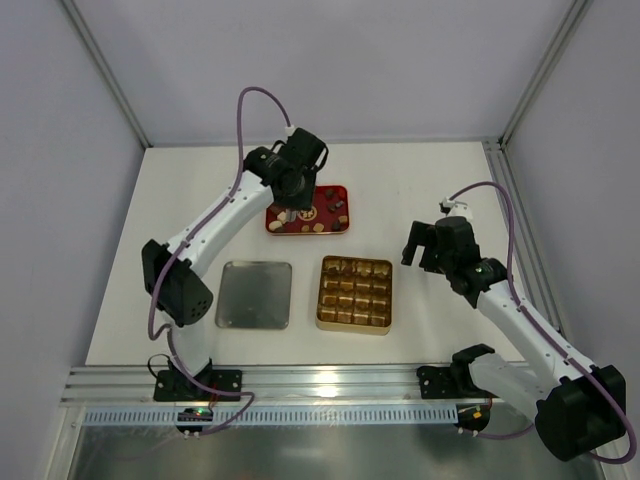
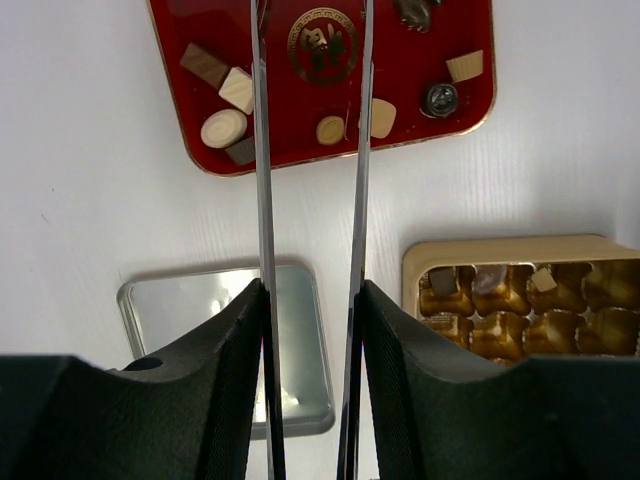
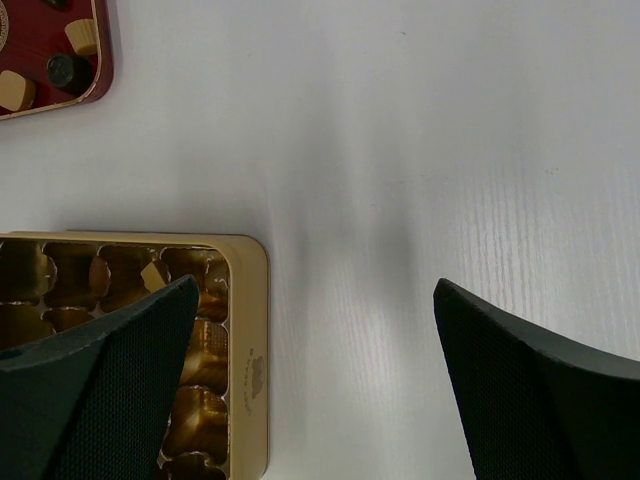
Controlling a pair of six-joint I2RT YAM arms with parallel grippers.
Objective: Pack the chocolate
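Chocolate (image 2: pixel 223 128) sits mostly on the red tray (image 2: pixel 170 60) at the far side of the desk (image 1: pixel 430 180), beyond a flat silver lid (image 1: pixel 254 295). The left tool (image 1: pixel 297 205) hangs over that tray with its two thin blades parted, gripping nothing that shows. Four pieces lie left of the blades, one round tan piece shows in the gap, and the others lie to the right. The oblong dark piece at the left lies slanted; the round ones have no long axis. Further right, a few pieces sit in cells of the gold tin (image 3: pixel 252 340). The right tool (image 3: pixel 315 290) is spread wide and empty over the desk, just right of the tin.
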